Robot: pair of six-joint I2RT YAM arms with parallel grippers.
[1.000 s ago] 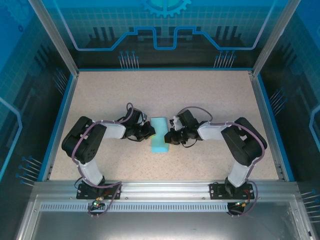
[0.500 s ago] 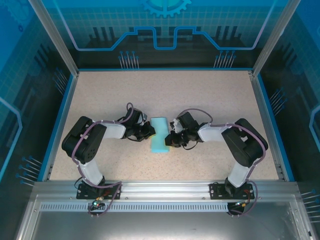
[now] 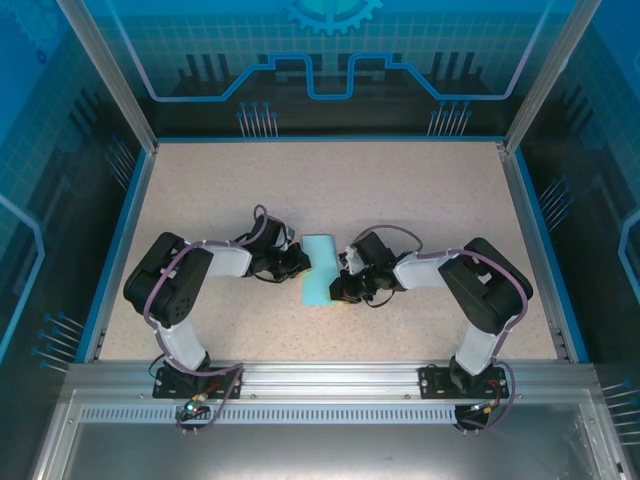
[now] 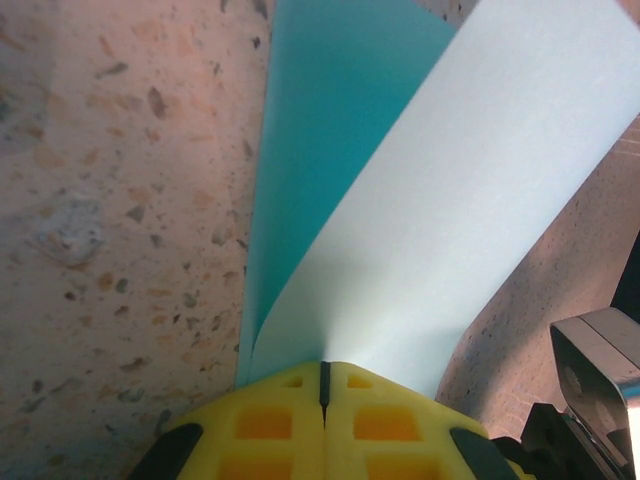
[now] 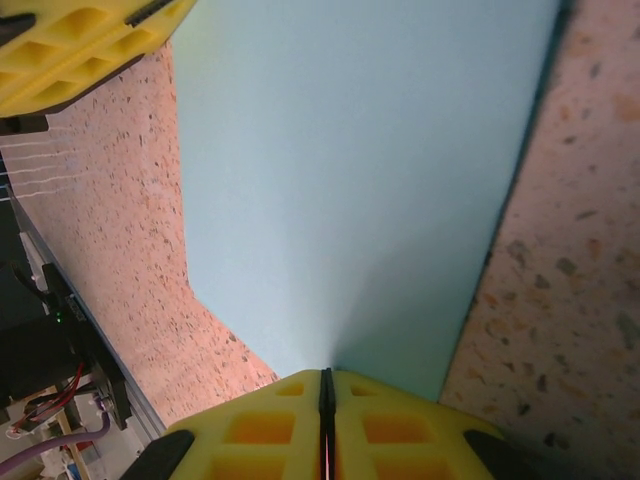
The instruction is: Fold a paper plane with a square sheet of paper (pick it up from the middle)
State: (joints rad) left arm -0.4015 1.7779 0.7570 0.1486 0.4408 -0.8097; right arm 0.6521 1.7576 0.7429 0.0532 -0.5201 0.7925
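Observation:
The square sheet of paper lies mid-table, light cyan and folded over on itself. My left gripper is shut on its left edge. In the left wrist view, the yellow fingers are pinched on the pale upper layer, which curls up off the darker lower layer. My right gripper is shut on the right edge, nearer the front. In the right wrist view the sheet spreads flat from the closed gripper, and the left gripper's fingers show beyond it.
The speckled tabletop is bounded by a blue rim and metal frame posts. Both arm bases are bolted on the near rail. In the left wrist view, part of the right arm shows at the lower right.
My right gripper has slid a little toward the near edge along the paper's right side, still shut on it. The left gripper and its hold have not moved.

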